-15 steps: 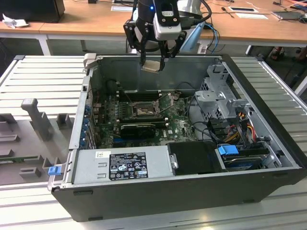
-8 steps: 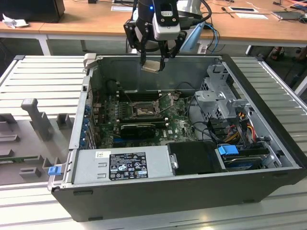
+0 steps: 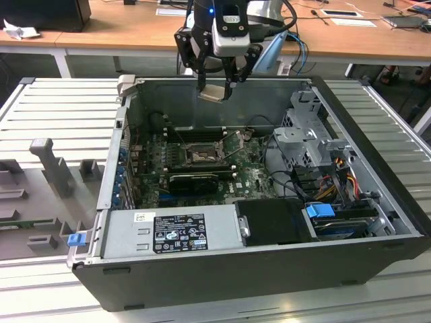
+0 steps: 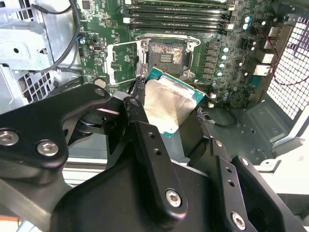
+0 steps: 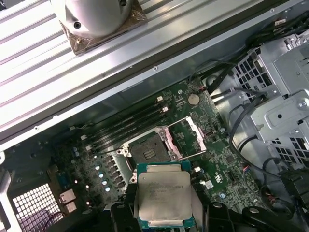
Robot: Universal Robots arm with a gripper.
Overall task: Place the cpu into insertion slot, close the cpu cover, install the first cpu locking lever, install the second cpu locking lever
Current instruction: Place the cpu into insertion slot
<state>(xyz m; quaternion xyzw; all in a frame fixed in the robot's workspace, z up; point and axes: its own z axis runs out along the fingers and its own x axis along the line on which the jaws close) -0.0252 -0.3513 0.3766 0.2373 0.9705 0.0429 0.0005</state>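
Two-finger gripper (image 3: 215,86) clamped on opposite edges of cpu (image 5: 164,194) — chip in air, metal top up, above computer case (image 3: 236,277) near rim of one wall. Light, stiff, smooth-topped; underside contacts likely fragile, so side edges are right hold. Farther down: insertion slot (image 5: 147,153) bare near middle of motherboard (image 5: 227,164) — cpu cover (image 5: 173,143) seemingly swung open just beside it.

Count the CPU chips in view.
1. The cpu is clamped in the end effector, up over the computer case. The insertion slot on the board holds none. Any chip behind the arm would be hidden.
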